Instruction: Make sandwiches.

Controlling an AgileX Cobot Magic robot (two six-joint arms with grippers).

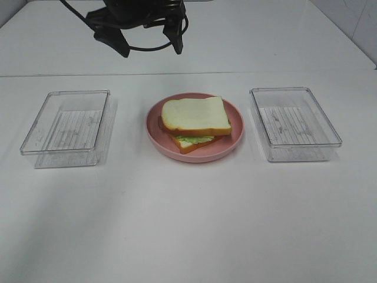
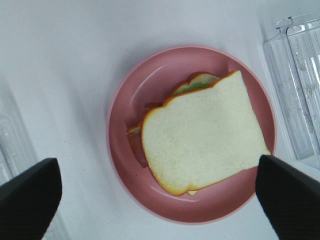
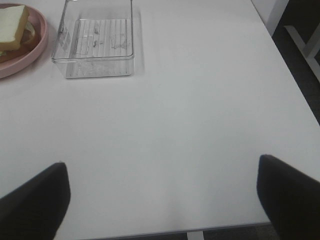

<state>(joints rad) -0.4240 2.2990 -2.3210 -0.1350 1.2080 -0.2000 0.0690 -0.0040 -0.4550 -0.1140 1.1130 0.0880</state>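
The sandwich [image 1: 194, 115] lies on a pink plate [image 1: 194, 156] at the table's middle. Its top toast slice is white with a brown crust, green lettuce [image 1: 194, 140] peeks out below, and a second slice lies underneath. From the left wrist view the sandwich [image 2: 200, 135] sits skewed on the plate [image 2: 125, 115], with brownish bacon [image 2: 136, 147] showing at one side. My left gripper [image 1: 150, 50] hangs open, high beyond the plate, holding nothing; its dark fingers [image 2: 27, 200] frame the plate. My right gripper [image 3: 162, 192] is open over bare table, off to the side of the sandwich [image 3: 12, 25].
A clear empty container [image 1: 68, 121] stands left of the plate and another [image 1: 294, 124] right of it; the right wrist view shows that second container [image 3: 95, 45] beside the plate [image 3: 20, 62]. The table's right edge and a dark floor [image 3: 300, 50] lie close by.
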